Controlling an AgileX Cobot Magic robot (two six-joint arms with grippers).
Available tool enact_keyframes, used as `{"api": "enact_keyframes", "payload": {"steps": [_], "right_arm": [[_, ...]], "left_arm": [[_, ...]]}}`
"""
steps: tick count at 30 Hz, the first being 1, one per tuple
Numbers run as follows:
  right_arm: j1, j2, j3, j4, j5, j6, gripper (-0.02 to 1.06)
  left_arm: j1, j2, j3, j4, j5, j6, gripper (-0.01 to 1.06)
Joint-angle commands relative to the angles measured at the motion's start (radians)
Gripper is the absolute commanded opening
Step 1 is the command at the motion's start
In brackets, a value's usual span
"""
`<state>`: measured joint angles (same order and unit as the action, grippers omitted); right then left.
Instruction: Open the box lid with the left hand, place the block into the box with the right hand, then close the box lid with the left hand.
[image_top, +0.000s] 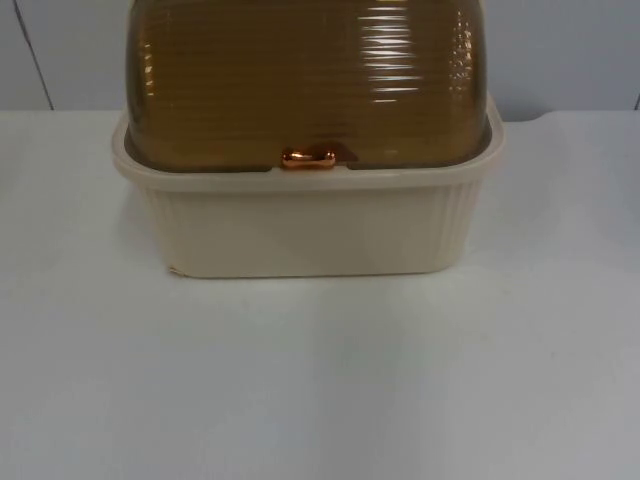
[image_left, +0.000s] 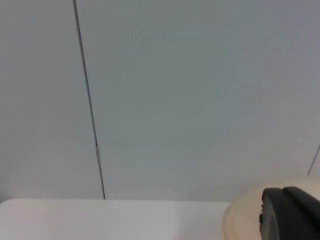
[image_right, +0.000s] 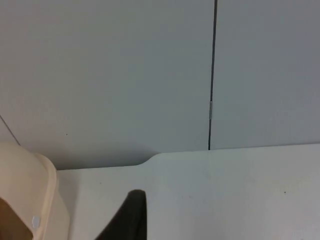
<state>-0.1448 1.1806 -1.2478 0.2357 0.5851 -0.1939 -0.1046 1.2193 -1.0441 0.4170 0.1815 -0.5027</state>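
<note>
1. Beside the left end effector (image_left: 290, 212), toward the robot's own right, a cream corner of the box (image_top: 310, 225) shows just behind the black fingertip (image_left: 280, 210). Beyond it are the white desk (image_left: 100, 220) and the grey partition wall (image_left: 200, 90).

2. The box stands in the middle of the desk in the top view, with its long axis across the desk, from the left arm's side to the right arm's side. The brown ribbed lid (image_top: 300, 80) is down on the cream rim, so I judge it closed. A small copper handle (image_top: 308, 158) sits at the middle of the lid's front edge.

3. The right end effector (image_right: 130, 220) waits at the other end of the box. The box's cream rim shows toward the robot's own left of it, and one dark fingertip (image_right: 132, 210) stands over the desk.

4. For both end effectors I cannot tell if the fingers are apart or together.

5. I cannot find the block in these pictures, so I cannot say where it lies.

6. My judgement: the task is at its beginning, and opening the lid is the step in hand. The handle lies to the right of the left end effector, along the front of the box and midway between the two arms. So the left arm must travel inward to reach it.
</note>
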Motion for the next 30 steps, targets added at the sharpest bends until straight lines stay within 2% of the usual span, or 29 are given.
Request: {"api": "enact_keyframes", "payload": {"steps": [1, 2, 3, 4, 6, 8, 9, 12, 14, 16, 19, 28, 30], "right_arm": [[0.004, -0.010, -0.006, 0.007, -0.001, -0.001, 1.04], [0.004, -0.010, -0.006, 0.007, -0.001, -0.001, 1.04], [0.004, -0.010, -0.006, 0.007, -0.001, -0.001, 1.04], [0.004, -0.010, -0.006, 0.007, -0.001, -0.001, 1.04], [0.006, -0.010, -0.006, 0.007, -0.001, -0.001, 1.04], [0.006, -0.010, -0.006, 0.007, -0.001, -0.001, 1.04], [0.006, -0.010, -0.006, 0.007, -0.001, -0.001, 1.04], [0.006, -0.010, -0.006, 0.007, -0.001, -0.001, 1.04], [0.005, -0.010, -0.006, 0.009, 0.002, -0.001, 1.04], [0.005, -0.010, -0.006, 0.009, 0.004, -0.001, 1.04], [0.006, -0.010, -0.006, 0.011, 0.013, -0.001, 1.04], [0.006, -0.010, -0.006, 0.036, 0.024, -0.001, 1.04], [0.006, -0.010, -0.006, 0.036, 0.024, -0.001, 1.04]], "left_arm": [[0.000, -0.002, 0.002, -0.038, 0.017, 0.038, 0.00], [-0.009, -0.002, 0.002, -0.083, 0.024, 0.112, 0.00], [-0.009, -0.002, 0.002, -0.083, 0.024, 0.112, 0.00], [-0.016, -0.002, 0.002, -0.136, 0.025, 0.199, 0.00], [-0.026, -0.002, -0.005, -0.296, 0.024, 0.360, 0.00], [-0.028, 0.017, -0.028, -0.445, 0.078, 0.520, 0.00], [-0.028, 0.017, -0.028, -0.445, 0.078, 0.520, 0.00], [-0.022, 0.056, -0.063, -0.660, 0.119, 0.743, 0.00], [-0.022, 0.068, -0.081, -0.721, 0.114, 0.752, 0.00], [-0.022, 0.071, -0.090, -0.722, 0.116, 0.752, 0.00], [-0.022, 0.072, -0.093, -0.701, 0.071, 0.752, 0.00], [-0.022, 0.059, -0.093, -0.701, 0.043, 0.742, 0.00], [-0.004, 0.055, -0.093, -0.705, 0.009, 0.735, 0.00]]}}
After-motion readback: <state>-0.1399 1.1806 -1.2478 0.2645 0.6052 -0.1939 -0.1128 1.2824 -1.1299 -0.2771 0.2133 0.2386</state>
